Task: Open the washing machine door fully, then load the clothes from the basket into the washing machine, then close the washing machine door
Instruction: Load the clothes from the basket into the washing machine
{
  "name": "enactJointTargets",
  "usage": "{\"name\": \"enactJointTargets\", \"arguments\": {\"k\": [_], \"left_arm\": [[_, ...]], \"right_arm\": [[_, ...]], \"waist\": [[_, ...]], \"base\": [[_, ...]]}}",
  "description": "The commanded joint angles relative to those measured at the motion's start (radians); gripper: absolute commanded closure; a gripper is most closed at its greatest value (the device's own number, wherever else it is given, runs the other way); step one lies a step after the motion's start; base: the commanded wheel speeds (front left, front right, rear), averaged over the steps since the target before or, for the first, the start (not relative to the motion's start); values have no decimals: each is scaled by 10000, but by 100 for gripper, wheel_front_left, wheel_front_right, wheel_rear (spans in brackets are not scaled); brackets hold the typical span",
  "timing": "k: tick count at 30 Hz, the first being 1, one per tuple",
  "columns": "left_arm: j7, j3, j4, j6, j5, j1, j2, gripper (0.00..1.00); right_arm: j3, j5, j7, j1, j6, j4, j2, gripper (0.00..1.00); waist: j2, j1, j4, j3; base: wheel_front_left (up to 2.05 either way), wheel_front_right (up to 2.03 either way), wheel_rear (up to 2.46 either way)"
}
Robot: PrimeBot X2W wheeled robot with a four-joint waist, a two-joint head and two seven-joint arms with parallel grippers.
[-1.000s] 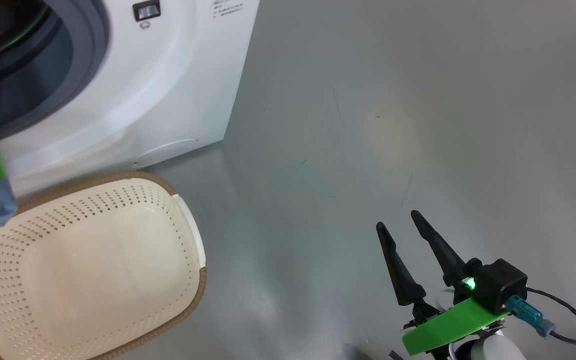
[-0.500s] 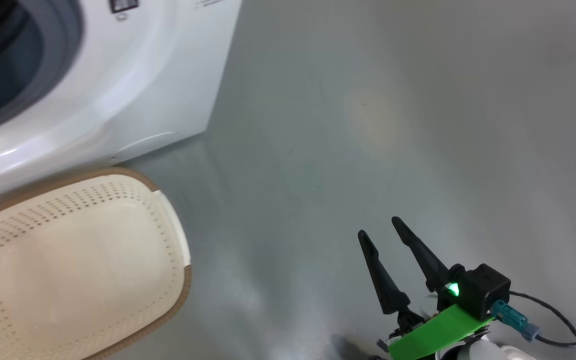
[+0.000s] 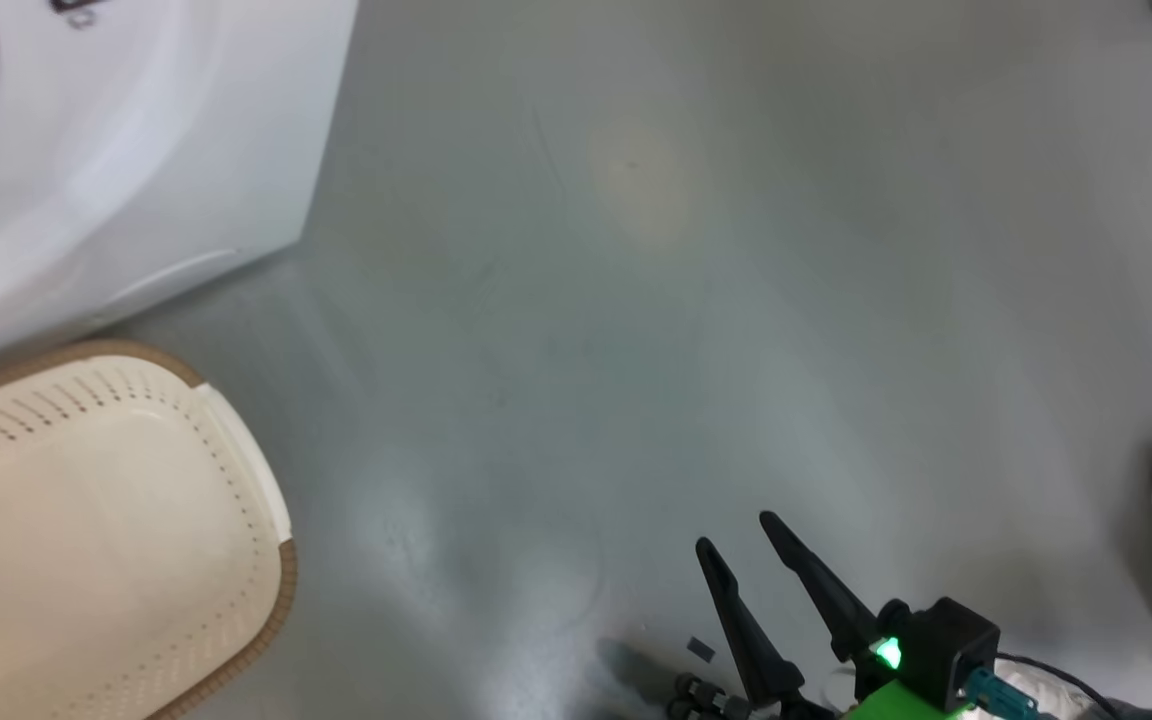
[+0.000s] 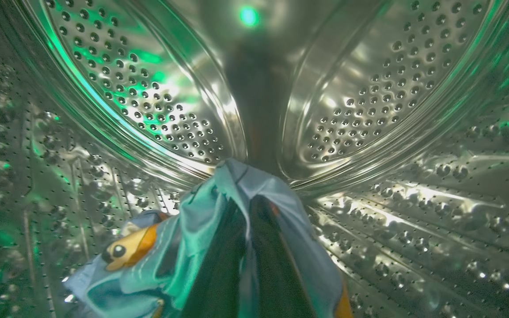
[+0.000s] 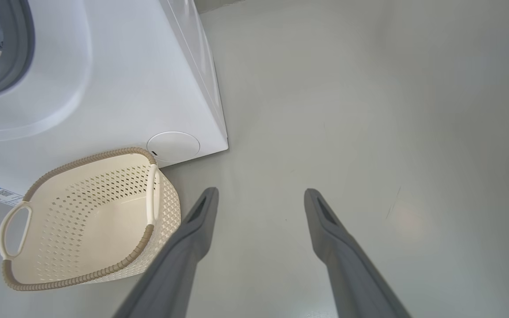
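Clothes [image 4: 179,247]: one bunch of light blue printed fabric, being pinched in my left gripper [image 4: 248,207]. Its two fingers are pressing fully together, with a fold running up between them. The fabric is draping over both fingers and trailing down toward the lower left of the left wrist view, so its long axis is following my fingers.

Location: hanging inside the steel drum [image 4: 369,88] of the washing machine [image 5: 126,79], above the drum's lower wall. I cannot tell whether it is touching the metal. The drum's back wall is lying straight ahead along the fingers' line.

Judgement: parting the fingers here is likely all the drop is asking for, though the cloth may be clinging to a finger.

Next entry, right gripper [image 5: 260,191]: standing wide open and holding nothing. It is hovering over the floor [image 5: 369,132], well apart from the machine's front corner, so my left arm is the nearer one to the load.

Last entry, basket [image 5: 86,157]: sitting on the floor against the machine's front, its smooth bottom showing bare.
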Motion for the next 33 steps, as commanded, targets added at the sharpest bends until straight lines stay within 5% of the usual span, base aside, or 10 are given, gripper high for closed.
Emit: {"name": "enactJointTargets", "arguments": {"k": [1,14,21,23,24,25,26,33], "left_arm": [[-27,99,-161,58,-122,-308,375,100],[-668,646,-1852,795,-37,-1289,735,100],[-542,102,-865,430,309,-840,590,100],[-457,-114,-561,298,447,-818,607,82],[-263,-200,-329,278,489,-806,586,63],[-79,-240,-112,302,494,-808,550,21],[3,-275,55,332,506,-798,534,0],[-84,-464,779,539,509,-451,158,0]], "right_arm": [[148,164,-120,300,25,-223,-131,0],[128,533,-120,513,25,-582,-131,0],[271,554,-120,446,25,-454,-131,0],[305,530,-120,453,25,-402,-131,0],[320,509,-120,465,25,-372,-131,0],[326,495,-120,469,25,-350,-131,0],[333,481,-120,475,25,-328,-131,0],[190,335,-120,657,25,-153,-131,0]], "waist": [[0,0,-200,357],[0,0,-156,936],[0,0,-141,761],[0,0,-154,637],[0,0,-163,576],[0,0,-168,531],[0,0,-179,463],[0,0,-31,-109]], "base": [[0,0,0],[0,0,0],[0,0,0],[0,0,0],[0,0,0],[0,0,0],[0,0,0],[0,0,0]]}}
